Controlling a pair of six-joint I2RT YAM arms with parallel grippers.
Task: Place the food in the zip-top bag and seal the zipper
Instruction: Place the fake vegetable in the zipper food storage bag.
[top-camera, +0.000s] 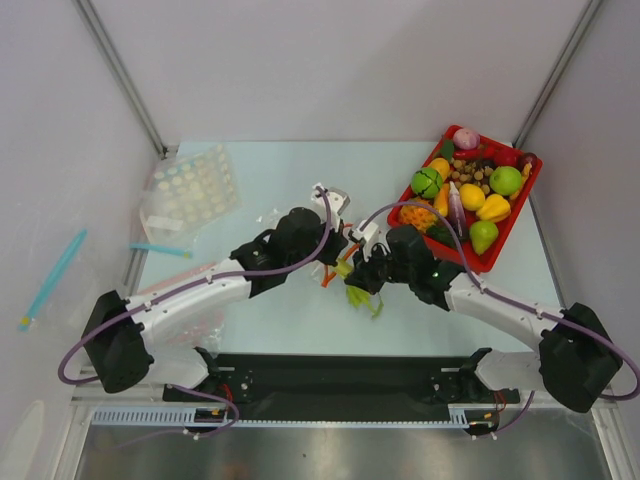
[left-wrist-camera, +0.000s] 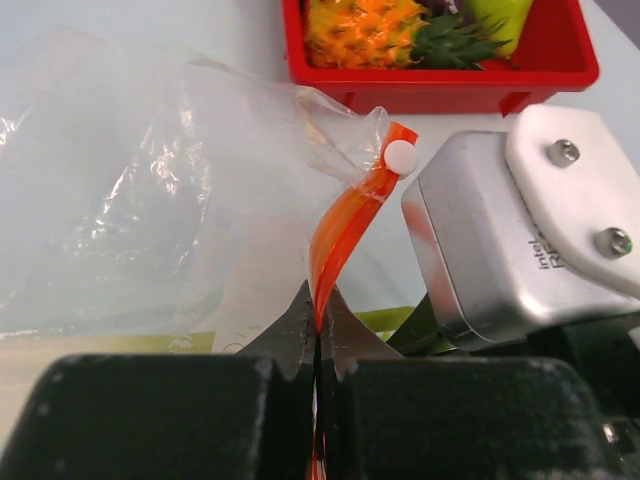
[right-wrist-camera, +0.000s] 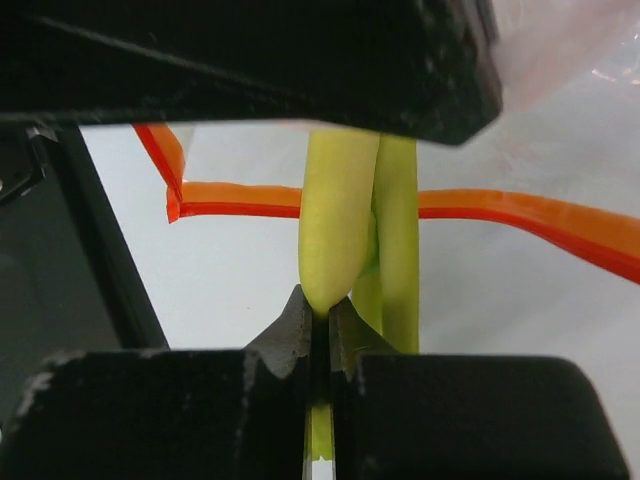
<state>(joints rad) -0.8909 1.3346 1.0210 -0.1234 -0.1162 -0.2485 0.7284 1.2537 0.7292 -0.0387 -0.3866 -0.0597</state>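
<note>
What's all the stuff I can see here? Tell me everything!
bag: one, clear, crumpled mid-table.
zipper: one, red-orange, along the bag's mouth.
leek: one, green leaves, at the bag's mouth.
tray: one, red, back right.
toy food: many, mixed colours, in the tray.
spare bags: a pile, clear, back left.
table: one, pale.
left end effector: one, black, shut on the zipper.
right end effector: one, black, shut on the leek.

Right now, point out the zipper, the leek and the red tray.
zipper (left-wrist-camera: 345, 225), left wrist view, mid strip.
leek (right-wrist-camera: 338, 220), right wrist view, pale leaf.
red tray (left-wrist-camera: 450, 92), left wrist view, front wall.
</note>
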